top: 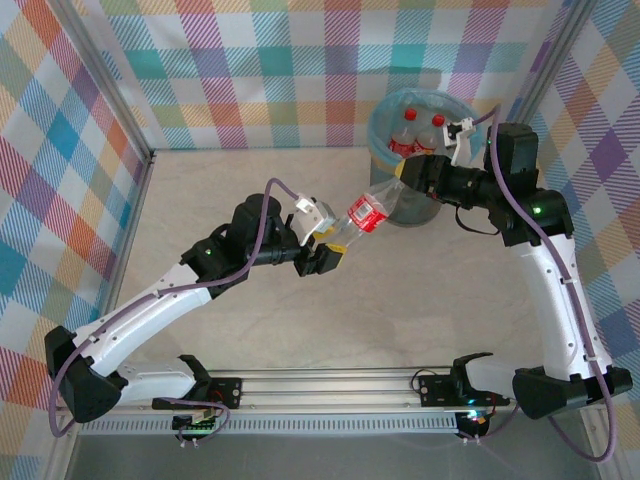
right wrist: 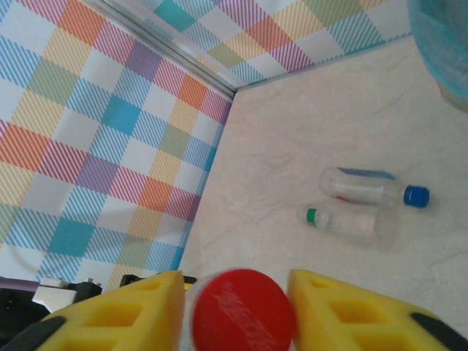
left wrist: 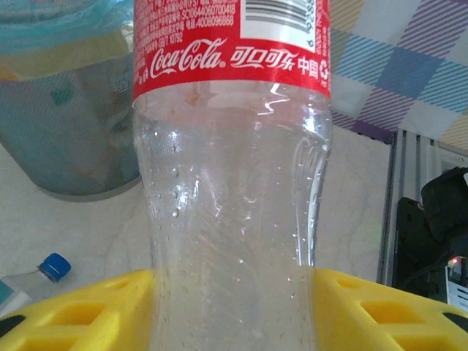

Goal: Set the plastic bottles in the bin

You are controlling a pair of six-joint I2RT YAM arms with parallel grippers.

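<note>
A clear Coca-Cola bottle (top: 368, 212) with a red label and red cap hangs in the air between both arms, just left of the bin (top: 440, 97). My left gripper (top: 325, 245) is shut on its lower body (left wrist: 234, 183), yellow pads pressing both sides (left wrist: 234, 314). My right gripper (top: 405, 180) closes on the neck at the red cap (right wrist: 243, 311), its fingers touching either side (right wrist: 238, 307). The grey-blue bin, lined with a light-blue bag, holds two red-capped bottles (top: 405, 138).
Two more clear bottles lie side by side on the pale tabletop, one with a blue cap (right wrist: 369, 188) and one with a green cap (right wrist: 351, 223). The blue-capped bottle (left wrist: 51, 267) lies near the bin's base (left wrist: 66, 146). Checked walls enclose the table.
</note>
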